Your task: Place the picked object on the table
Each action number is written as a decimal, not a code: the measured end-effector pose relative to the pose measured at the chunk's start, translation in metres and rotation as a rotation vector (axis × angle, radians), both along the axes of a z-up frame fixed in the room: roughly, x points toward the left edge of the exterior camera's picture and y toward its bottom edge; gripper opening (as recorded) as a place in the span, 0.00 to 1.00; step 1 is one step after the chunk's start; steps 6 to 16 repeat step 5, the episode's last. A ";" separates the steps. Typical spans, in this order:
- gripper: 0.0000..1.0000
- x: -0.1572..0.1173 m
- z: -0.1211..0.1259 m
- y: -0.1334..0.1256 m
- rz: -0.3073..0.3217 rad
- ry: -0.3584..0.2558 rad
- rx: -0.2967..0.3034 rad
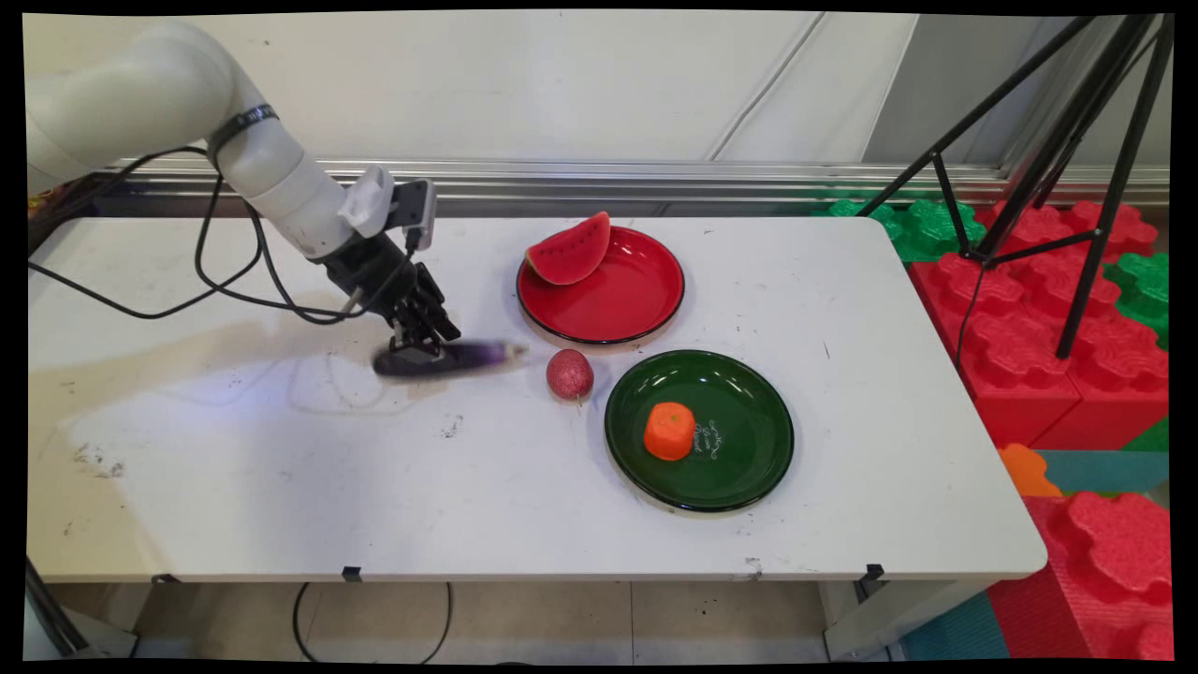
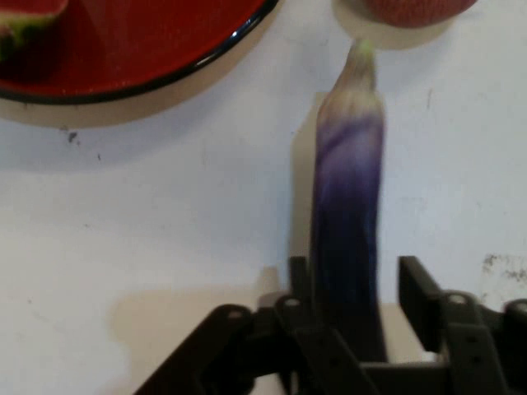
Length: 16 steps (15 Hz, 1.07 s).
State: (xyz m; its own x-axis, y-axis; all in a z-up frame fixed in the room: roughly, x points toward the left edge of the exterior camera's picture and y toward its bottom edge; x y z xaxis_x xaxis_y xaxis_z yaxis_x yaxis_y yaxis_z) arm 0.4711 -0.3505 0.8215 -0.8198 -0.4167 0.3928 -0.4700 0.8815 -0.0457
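Observation:
A purple eggplant (image 1: pixel 468 356) lies on the white table (image 1: pixel 281 468), left of centre, its pale stem tip pointing right toward a small speckled red fruit (image 1: pixel 570 373). My gripper (image 1: pixel 416 351) reaches down over the eggplant's thick left end. In the hand view the eggplant (image 2: pixel 350 181) runs up between the two fingers of the gripper (image 2: pixel 354 276). The left finger lies against it and a small gap shows at the right finger, so the gripper is open. The red fruit (image 2: pixel 408 8) sits just past the stem tip.
A red plate (image 1: pixel 618 300) behind the fruit carries a watermelon slice (image 1: pixel 568 250) on its left rim. To the right a dark green plate (image 1: pixel 739 468) holds an orange piece (image 1: pixel 669 431). Red and green foam blocks (image 1: pixel 1048 309) and a black tripod (image 1: pixel 1076 168) stand beyond the table's right edge.

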 end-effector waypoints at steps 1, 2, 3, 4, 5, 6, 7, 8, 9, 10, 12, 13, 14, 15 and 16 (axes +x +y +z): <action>1.00 0.000 -0.004 -0.001 0.002 0.000 0.002; 1.00 0.000 -0.007 -0.002 0.002 -0.001 0.003; 1.00 0.001 -0.008 -0.003 0.004 -0.001 0.004; 1.00 0.003 -0.010 -0.003 0.004 -0.001 0.004; 1.00 0.004 -0.010 -0.003 0.005 0.000 0.004; 1.00 0.004 -0.010 -0.003 0.005 0.000 0.004; 1.00 0.004 -0.010 -0.003 0.005 0.000 0.004; 1.00 0.004 -0.010 -0.003 0.005 0.000 0.004; 1.00 0.004 -0.010 -0.003 0.005 0.000 0.004; 1.00 0.004 -0.010 -0.003 0.005 0.000 0.004; 1.00 0.004 -0.010 -0.003 0.005 0.000 0.004; 1.00 0.004 -0.010 -0.003 0.005 0.000 0.004; 1.00 0.004 -0.010 -0.003 0.005 0.000 0.004; 1.00 0.004 -0.010 -0.003 0.005 0.000 0.004; 1.00 0.004 -0.010 -0.003 0.005 0.000 0.004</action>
